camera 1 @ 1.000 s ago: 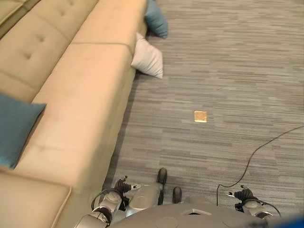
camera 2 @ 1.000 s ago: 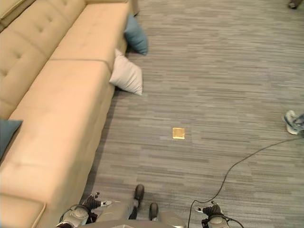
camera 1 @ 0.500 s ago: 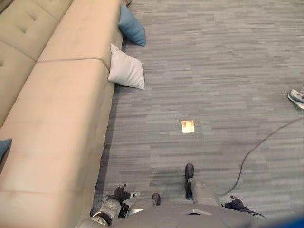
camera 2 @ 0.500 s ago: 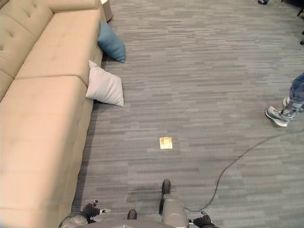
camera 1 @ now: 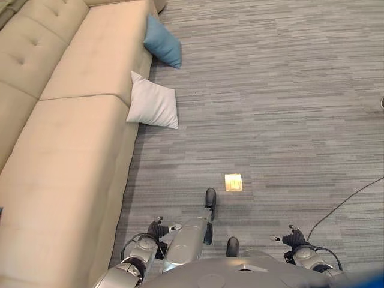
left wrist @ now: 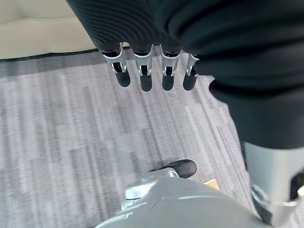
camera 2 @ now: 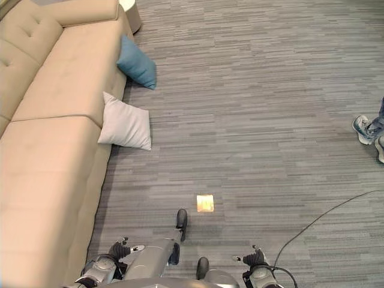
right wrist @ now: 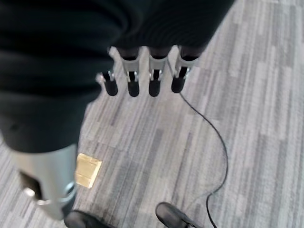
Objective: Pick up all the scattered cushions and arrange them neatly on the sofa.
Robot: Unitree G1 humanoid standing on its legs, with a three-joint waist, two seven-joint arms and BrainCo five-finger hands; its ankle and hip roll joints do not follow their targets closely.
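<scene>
A white cushion point(camera 1: 153, 107) leans on the floor against the front of the long beige sofa point(camera 1: 66, 156). Farther along, a blue cushion point(camera 1: 162, 41) rests against the same sofa front, also seen as the blue cushion point(camera 2: 137, 62) beside the white cushion point(camera 2: 125, 127). My left hand point(camera 1: 157, 230) hangs low near the sofa's front with its fingers point(left wrist: 143, 76) straight and holding nothing. My right hand point(camera 1: 292, 238) hangs on the other side over the carpet, its fingers point(right wrist: 142, 80) straight and empty.
Grey striped carpet covers the floor. A small brass floor plate point(camera 1: 233, 182) lies ahead of me. A person's shoes point(camera 2: 367, 130) stand at the far right. A round pale side table point(camera 2: 130, 13) sits past the sofa's end.
The camera has moved: the cushions sit lower in the picture and more of the sofa's far end shows. The blue cushion on the sofa seat has left the picture. Both hands still hang empty.
</scene>
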